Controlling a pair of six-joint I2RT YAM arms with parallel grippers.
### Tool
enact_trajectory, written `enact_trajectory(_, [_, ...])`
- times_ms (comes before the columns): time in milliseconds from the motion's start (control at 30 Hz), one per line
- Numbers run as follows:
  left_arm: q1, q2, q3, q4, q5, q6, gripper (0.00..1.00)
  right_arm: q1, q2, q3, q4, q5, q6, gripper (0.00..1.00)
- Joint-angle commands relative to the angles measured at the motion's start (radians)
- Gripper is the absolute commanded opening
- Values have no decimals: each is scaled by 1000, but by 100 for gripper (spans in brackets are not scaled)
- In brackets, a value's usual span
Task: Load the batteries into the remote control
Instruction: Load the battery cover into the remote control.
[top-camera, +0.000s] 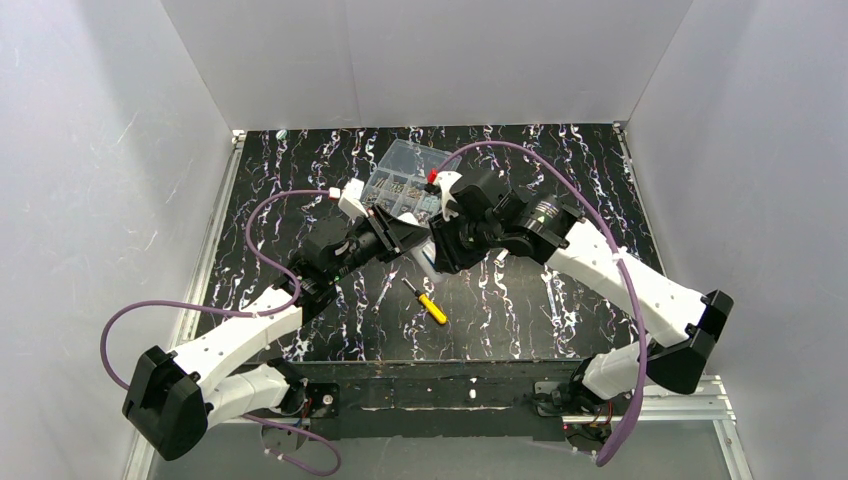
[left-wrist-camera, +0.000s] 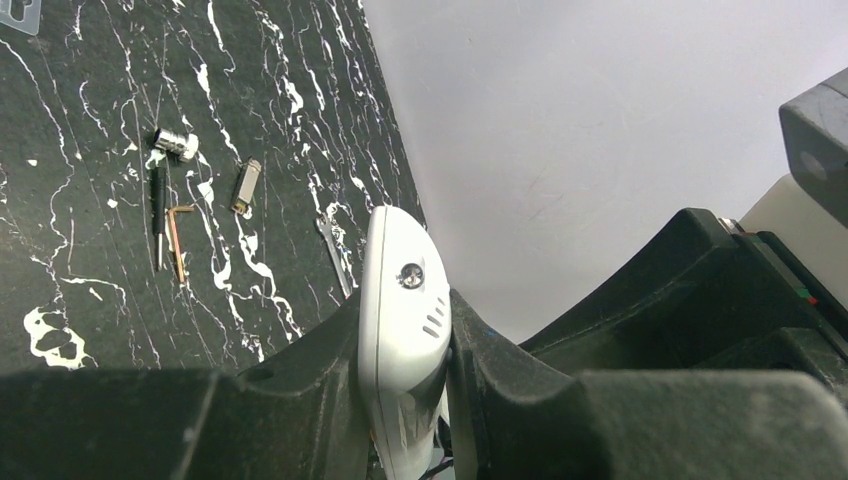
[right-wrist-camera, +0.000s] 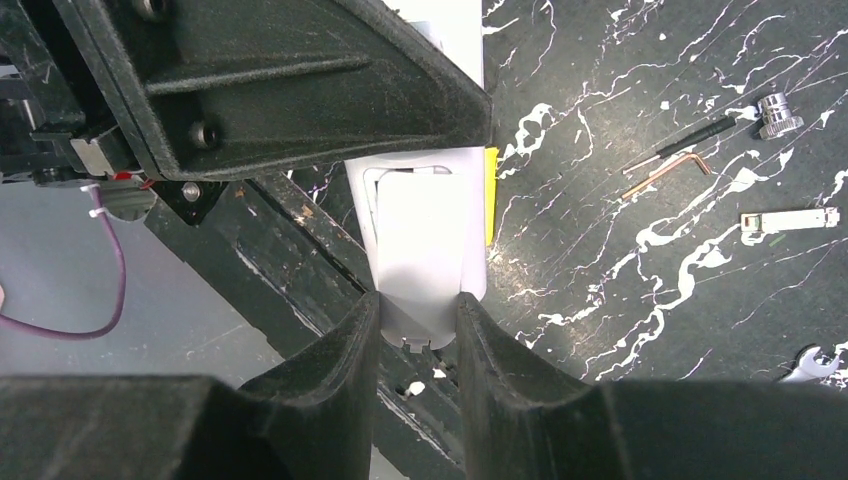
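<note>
My left hand (left-wrist-camera: 405, 345) was clamped shut on the slim white plastic remote control (left-wrist-camera: 400, 290). It held the remote control in the air above the black marbled bench (top-camera: 520, 300), between my two arms, I judged so that its back could be reached. My right hand (right-wrist-camera: 420, 325) pinched the separate white battery cover over the remote's back, with a finger pressed on each edge. From the right wrist, the back showed the battery compartment's recess, with the loose cover held over it. From the left wrist, I saw a small round metal fitting and three slots near the tip. I could see no small blue batteries, so I judged that loading had not begun. The yellow-handled screwdriver (top-camera: 427, 302) lay on the bench below.
</note>
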Motion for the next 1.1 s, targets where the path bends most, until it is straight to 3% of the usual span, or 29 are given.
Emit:
enact_trajectory(0, [3,-12,47,73,26,3,0,5,18,56,28,-1,-12,23])
enact_trajectory(667, [3,-13,52,76,21,-33,0,19,81,89,-14,98,-44,22])
enact_trajectory(1067, [3,-36,33,87,0,-113,0,19,93,116,3,124,-106,27])
